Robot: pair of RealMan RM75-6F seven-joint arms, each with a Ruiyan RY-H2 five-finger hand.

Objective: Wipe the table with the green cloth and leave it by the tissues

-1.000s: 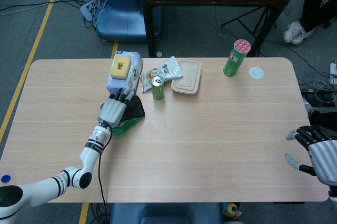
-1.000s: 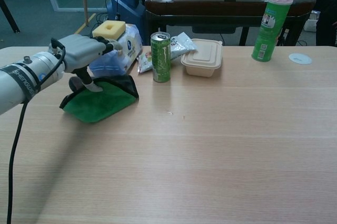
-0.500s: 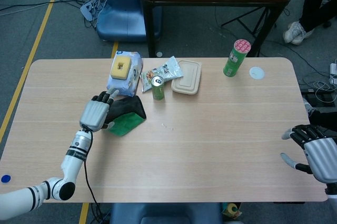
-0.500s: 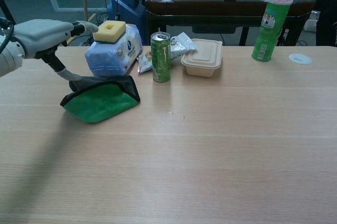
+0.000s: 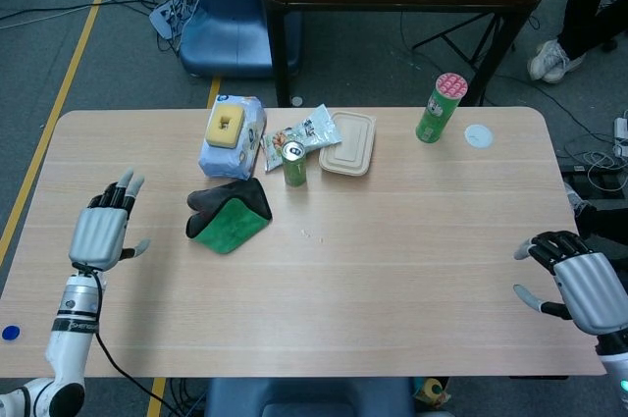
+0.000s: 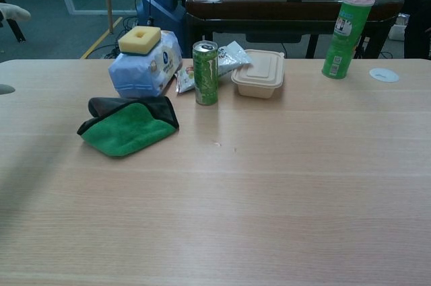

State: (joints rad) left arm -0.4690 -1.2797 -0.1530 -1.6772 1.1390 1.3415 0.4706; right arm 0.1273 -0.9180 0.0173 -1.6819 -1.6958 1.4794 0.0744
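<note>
The green cloth [image 5: 230, 214] [image 6: 126, 125], dark-edged and folded, lies on the table just in front of the blue tissue pack [image 5: 232, 138] [image 6: 143, 67]. A yellow sponge [image 5: 226, 125] [image 6: 139, 38] sits on top of the pack. My left hand [image 5: 101, 229] hovers over the table's left side, well clear of the cloth, fingers spread and holding nothing; the chest view shows only a fingertip at its left edge. At the table's right edge my right hand [image 5: 577, 280] is open and empty.
Right of the tissues stand a green can [image 5: 293, 164] [image 6: 205, 73], a snack packet [image 5: 301, 132], and a beige lidded box [image 5: 348, 143] [image 6: 258, 73]. A green tube [image 5: 440, 107] [image 6: 346, 27] and a white disc [image 5: 478, 135] are at the far right.
My left hand has let go of the cloth and drawn back to the left, away from it. The cloth stays beside the tissues. The right hand has barely shifted.
</note>
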